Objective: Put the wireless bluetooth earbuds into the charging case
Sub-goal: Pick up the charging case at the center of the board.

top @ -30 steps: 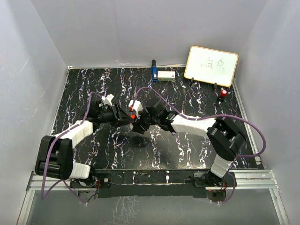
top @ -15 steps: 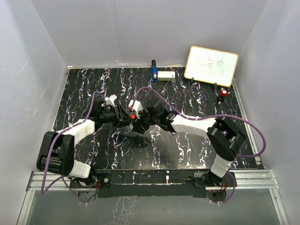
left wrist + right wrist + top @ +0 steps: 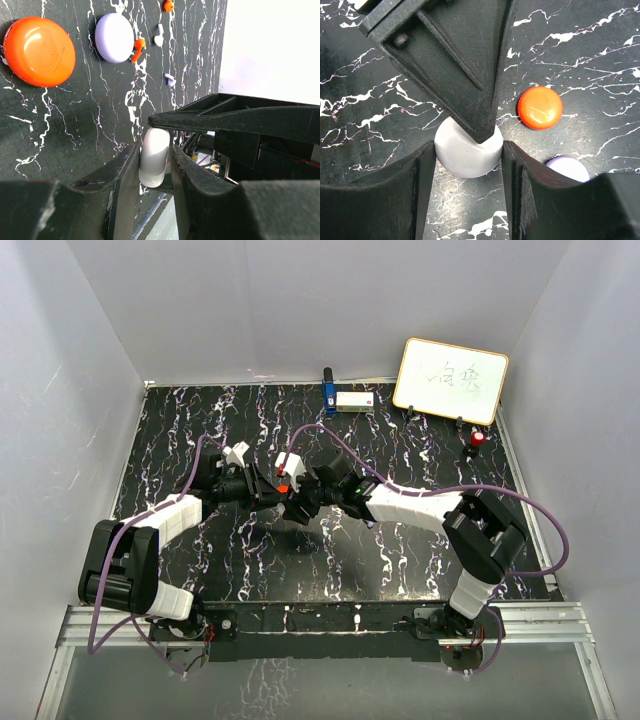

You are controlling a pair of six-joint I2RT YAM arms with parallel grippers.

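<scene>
Both arms reach inward, left tool (image 3: 155, 152) and right tool (image 3: 468, 150) meeting crosswise, fingers clamped.

Dark handwriting is scrawled across the whiteboard (image 3: 450, 380) at the far right, but the strokes can't be read. The small white box (image 3: 354, 400) at the far edge carries a red mark, too tiny to read. A faint triangle outline sits on the orange puck (image 3: 39, 51).

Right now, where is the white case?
In the right wrist view the white case sits at centre, held in the right gripper, just left of the orange case. The left gripper pinches it too.
</scene>
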